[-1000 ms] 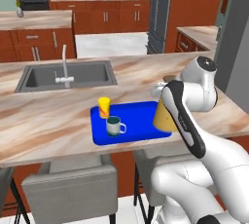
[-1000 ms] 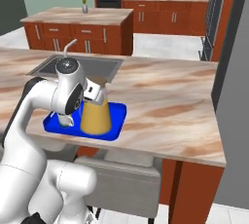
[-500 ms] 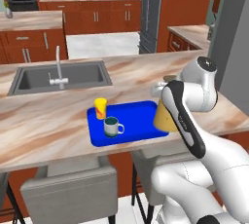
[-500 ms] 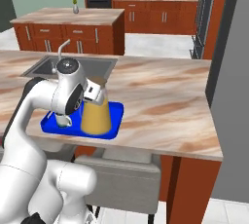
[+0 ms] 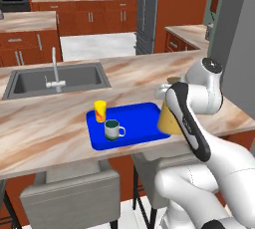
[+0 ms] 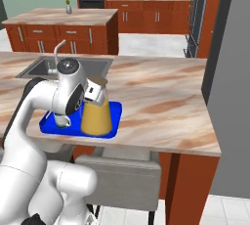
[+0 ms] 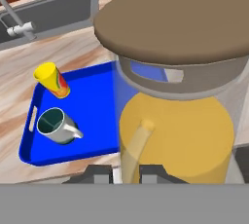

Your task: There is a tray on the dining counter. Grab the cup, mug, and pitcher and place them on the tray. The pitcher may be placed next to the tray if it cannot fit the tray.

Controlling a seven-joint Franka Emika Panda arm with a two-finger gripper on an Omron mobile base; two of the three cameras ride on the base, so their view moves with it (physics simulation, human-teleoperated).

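Your gripper is closed narrowly on the pitcher's thin handle, with one dark fingertip showing on each side of it at the bottom of the hand view. The pitcher itself, a clear glass carafe with a round brown lid and orange-yellow liquid, is held upright in the air at the right end of the blue tray. In the right base view its wide base looks to be over that end of the tray, close to the near edge of the table; it is not yet set down.

On the tray's left half you have the yellow cup at the far left corner and the white mug with its teal inside just in front of it, handle pointing right. The two stand near each other without touching, and both are well apart from the pitcher.

Beyond the tray, the steel sink and its faucet are set into the same table. Grey stools stand beneath its near edge.
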